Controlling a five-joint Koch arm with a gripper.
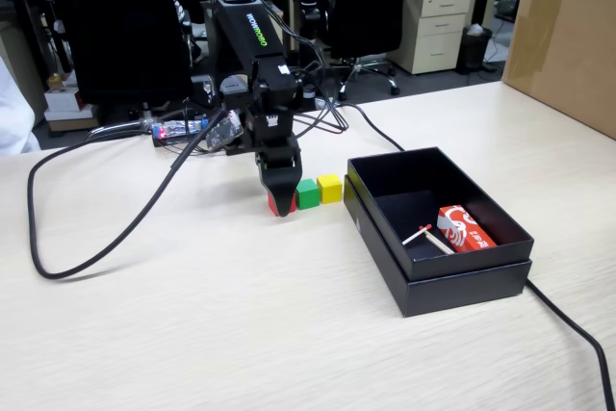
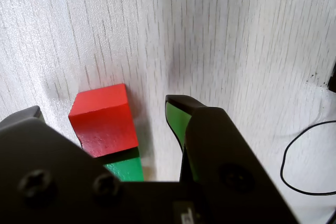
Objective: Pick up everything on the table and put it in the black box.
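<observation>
Your gripper (image 1: 281, 201) was down at the table (image 1: 241, 334), with its jaws apart and the red cube (image 1: 276, 205) standing between them. In the wrist view the gripper (image 2: 102, 116) showed a clear gap: one finger (image 2: 181, 121), with a green pad on its inner face, stood apart from the red cube (image 2: 102, 119), and the other jaw was at the lower left edge of the picture, so the cube was not yet pressed from both sides. The red cube rested on the table, and the green cube (image 2: 126, 167) lay just behind it, touching or nearly touching it. In the fixed view the arm (image 1: 252, 64) reached forward from its base and bent down steeply, so the gripper pointed almost straight at the table. There the three cubes stood in one row: the red one under the gripper, the green cube (image 1: 308, 193) just beside it, and the yellow cube (image 1: 330, 188) next, near the black box (image 1: 452, 281). Inside the box lay a red-and-white packet (image 1: 465, 229) and a thin stick (image 1: 423, 237) with a red tip.
</observation>
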